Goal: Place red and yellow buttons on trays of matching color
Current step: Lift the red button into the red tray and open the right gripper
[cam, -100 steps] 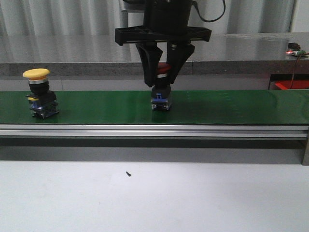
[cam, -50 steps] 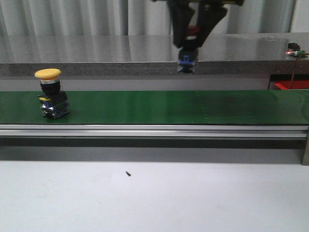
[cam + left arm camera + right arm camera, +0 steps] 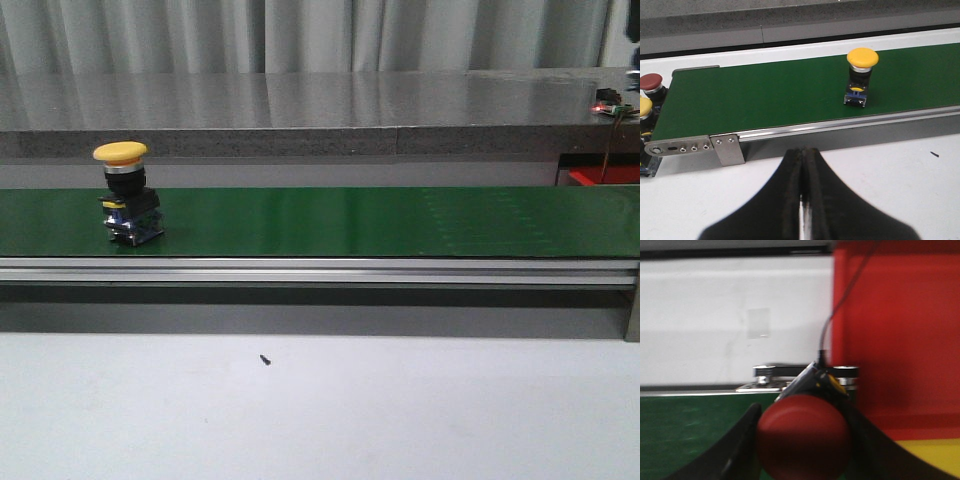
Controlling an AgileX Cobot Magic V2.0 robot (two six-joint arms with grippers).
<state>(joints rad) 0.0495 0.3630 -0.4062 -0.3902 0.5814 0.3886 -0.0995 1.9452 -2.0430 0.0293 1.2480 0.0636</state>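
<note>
Red button [image 3: 802,436] is off the belt now; a second ago it stood mid-belt between the right gripper's fingers, half a second ago it hung above the belt, and now the front view shows only a sliver of it and the gripper at the upper right edge; the right wrist view shows it clamped in the right gripper [image 3: 802,440], its domed cap filling the gap between the two dark fingers, with the red tray [image 3: 900,335] just beyond and a strip of yellow tray [image 3: 925,455] beside it; so the pick looks done and the carry toward the matching tray seems well under way, release being the likely next step. Yellow button [image 3: 126,193] has ridden along the green conveyor belt [image 3: 380,220] toward the middle and stands upright there, untouched; it appears to be the next pick. Left gripper [image 3: 801,165] hovers over the white table [image 3: 890,185] short of the belt, its fingers pressed together on nothing; at the belt's end two more caps, a spare red cap [image 3: 651,81] and a spare yellow cap [image 3: 644,106], sit partly cut off. Both buttons are mushroom-shaped: a smooth, matte rounded cap on a black collar over a blocky blue and metal base; the belt is flat and dull, edged by a brushed aluminium rail [image 3: 320,270]; the tray wall reads as plain glossy plastic, though blurred.
</note>
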